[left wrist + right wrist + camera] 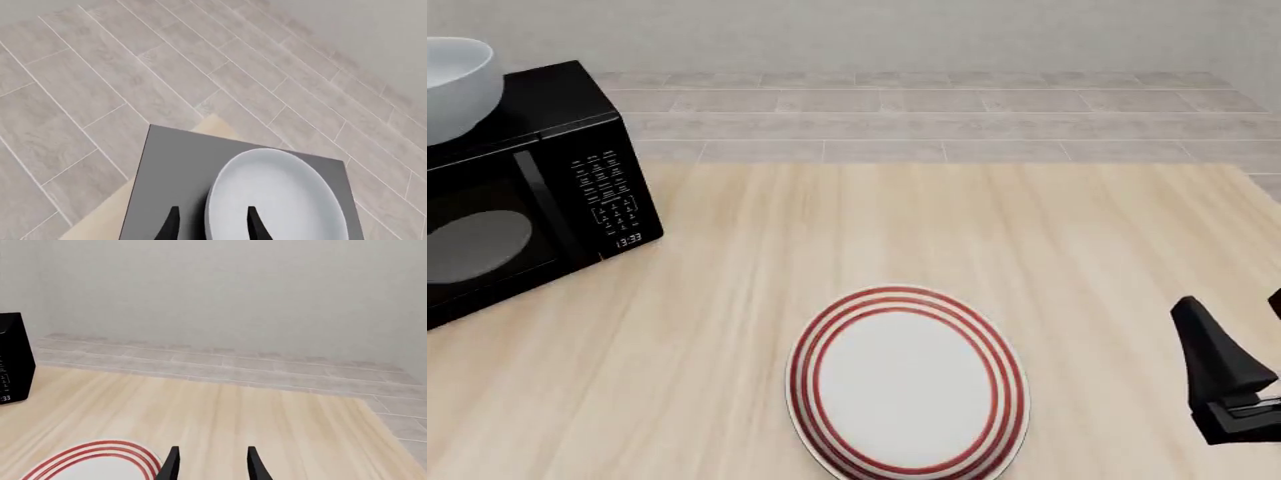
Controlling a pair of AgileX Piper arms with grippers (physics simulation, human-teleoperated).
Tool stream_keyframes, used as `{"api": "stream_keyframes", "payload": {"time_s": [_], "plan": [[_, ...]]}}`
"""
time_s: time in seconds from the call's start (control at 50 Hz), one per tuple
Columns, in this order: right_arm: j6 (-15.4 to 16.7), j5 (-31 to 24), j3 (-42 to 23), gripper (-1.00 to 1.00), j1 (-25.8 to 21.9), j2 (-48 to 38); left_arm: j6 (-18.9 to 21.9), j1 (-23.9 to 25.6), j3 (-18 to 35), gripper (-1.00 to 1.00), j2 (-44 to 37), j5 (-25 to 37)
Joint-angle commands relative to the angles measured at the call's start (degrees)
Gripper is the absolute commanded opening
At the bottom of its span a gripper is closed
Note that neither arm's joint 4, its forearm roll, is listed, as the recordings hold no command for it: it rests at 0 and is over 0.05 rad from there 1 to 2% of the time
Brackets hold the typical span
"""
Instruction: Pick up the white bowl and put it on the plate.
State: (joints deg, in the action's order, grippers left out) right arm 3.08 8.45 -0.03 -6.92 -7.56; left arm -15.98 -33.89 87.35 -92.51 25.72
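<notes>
The white bowl stands on top of the black microwave at the far left; in the left wrist view the bowl fills the lower part of the picture. My left gripper is open just above it, one finger over the microwave top and the other over the bowl's inside, so the near rim lies between them. The left gripper is outside the front view. The red-ringed plate lies flat on the table near the front, its edge also showing as the plate. My right gripper hangs open to the plate's right, holding nothing.
The black microwave occupies the table's far left corner, its door facing the front right. The table's far edge meets a tiled floor beyond. The wooden table stretches past the right gripper.
</notes>
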Motion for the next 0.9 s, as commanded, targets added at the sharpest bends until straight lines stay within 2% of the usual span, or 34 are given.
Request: {"api": "stream_keyframes", "payload": {"time_s": [0.02,0.52,0.9], "plan": [[-0.2,1.48,-0.02,1.0,-0.11,-1.56,1.02,0.78,-0.95,1.0,-1.91,-1.6],[-0.52,5.72,0.02,1.0,-0.27,-6.03,2.22,0.76,-1.4,1.0,-4.31,-3.45],[-0.11,5.36,0.02,1.0,-0.11,-5.29,1.99,1.2,-0.89,1.0,-6.62,-4.62]]}}
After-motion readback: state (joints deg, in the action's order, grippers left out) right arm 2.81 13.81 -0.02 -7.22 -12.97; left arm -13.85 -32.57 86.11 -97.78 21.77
